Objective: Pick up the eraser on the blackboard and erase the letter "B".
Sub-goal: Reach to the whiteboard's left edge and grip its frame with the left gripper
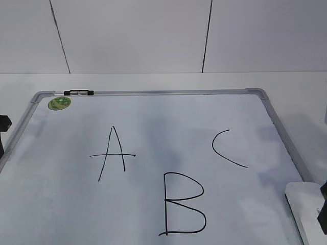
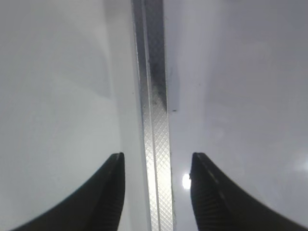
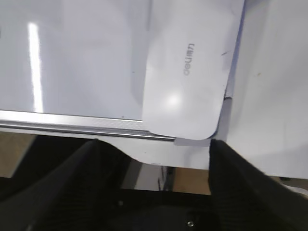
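Observation:
The blackboard is a white dry-erase board with a silver frame, lying flat. The letter "B" is drawn in black at its near middle, with "A" to the left and "C" to the right. The white eraser lies on the board's near right corner. In the right wrist view the eraser overlaps the frame, and my right gripper is open and empty just short of its near end. My left gripper is open and empty, straddling the board's left frame rail.
A small black-and-silver clip sits on the far frame rail beside a round green sticker. White table surrounds the board, with a white wall behind. The table's edge and the floor show below the board in the right wrist view.

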Robot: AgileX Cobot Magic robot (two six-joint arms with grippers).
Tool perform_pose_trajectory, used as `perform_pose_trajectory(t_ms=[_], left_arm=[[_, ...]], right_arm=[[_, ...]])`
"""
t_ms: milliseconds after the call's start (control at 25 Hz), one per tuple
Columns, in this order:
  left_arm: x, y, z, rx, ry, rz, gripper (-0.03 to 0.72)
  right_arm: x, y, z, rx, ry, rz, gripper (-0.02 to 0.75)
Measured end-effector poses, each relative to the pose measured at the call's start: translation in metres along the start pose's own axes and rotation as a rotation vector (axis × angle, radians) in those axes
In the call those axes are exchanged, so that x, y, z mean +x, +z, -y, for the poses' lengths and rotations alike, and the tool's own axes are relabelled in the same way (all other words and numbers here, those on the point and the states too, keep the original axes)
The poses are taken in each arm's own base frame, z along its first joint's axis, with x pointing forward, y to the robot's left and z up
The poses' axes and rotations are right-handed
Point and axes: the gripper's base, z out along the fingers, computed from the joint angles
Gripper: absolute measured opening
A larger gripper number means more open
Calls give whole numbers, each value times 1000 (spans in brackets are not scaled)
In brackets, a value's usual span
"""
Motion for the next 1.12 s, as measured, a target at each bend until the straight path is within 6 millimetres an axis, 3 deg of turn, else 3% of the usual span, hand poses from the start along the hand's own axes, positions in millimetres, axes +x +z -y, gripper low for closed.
perform_pose_trajectory(t_ms=[280,600,1120], left_arm=[[0,0,0,0,0,-2,338],[0,0,0,0,0,-2,338],[-4,0,0,-4,0,48,332]], right_arm=[[-12,16,-2,171,38,7,561],[-27,32,-6,169,64,19,561],[-31,33,-6,159,55,61,561]])
